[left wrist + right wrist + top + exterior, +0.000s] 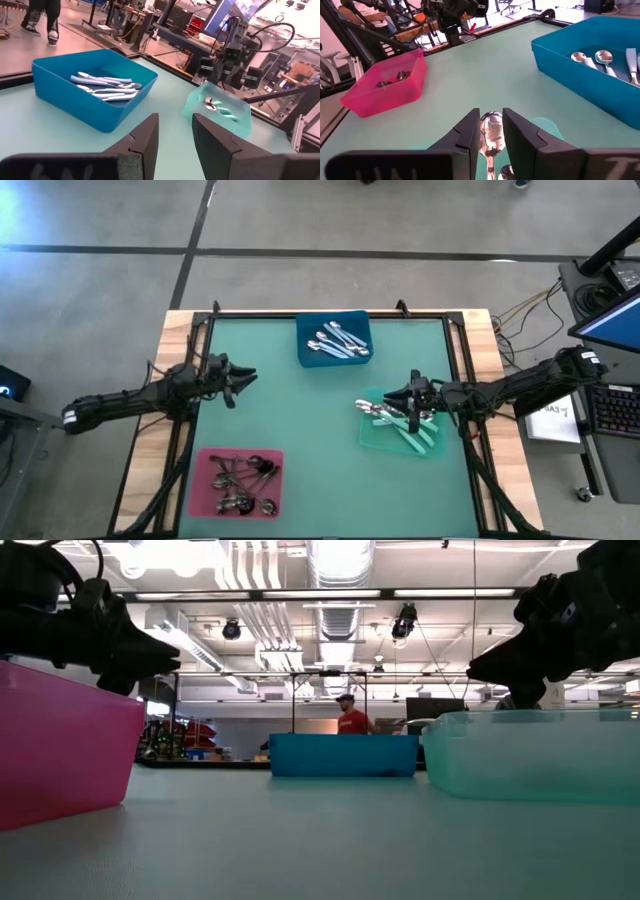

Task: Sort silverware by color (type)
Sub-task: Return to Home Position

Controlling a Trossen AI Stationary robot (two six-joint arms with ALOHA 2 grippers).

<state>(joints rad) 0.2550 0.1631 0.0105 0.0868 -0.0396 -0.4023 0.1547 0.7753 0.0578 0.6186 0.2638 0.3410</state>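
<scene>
Silver spoons (338,340) lie in the blue tray (308,355) at the far middle of the table. The green tray (372,438) at the right holds teal-handled spoons (412,430), and the pink tray (205,490) at the near left holds dark-handled spoons (240,478). My right gripper (398,395) hovers above the green tray, fingers slightly open. In its wrist view a shiny spoon bowl (491,131) lying in the tray below shows through the gap. My left gripper (240,378) hangs open over bare table near the left edge, touching nothing.
The teal mat (300,415) spreads between the three trays. A black frame (330,314) runs round the table's edges. A person in a red shirt (350,720) stands far off in the room. A desk with a monitor (610,320) stands right of the table.
</scene>
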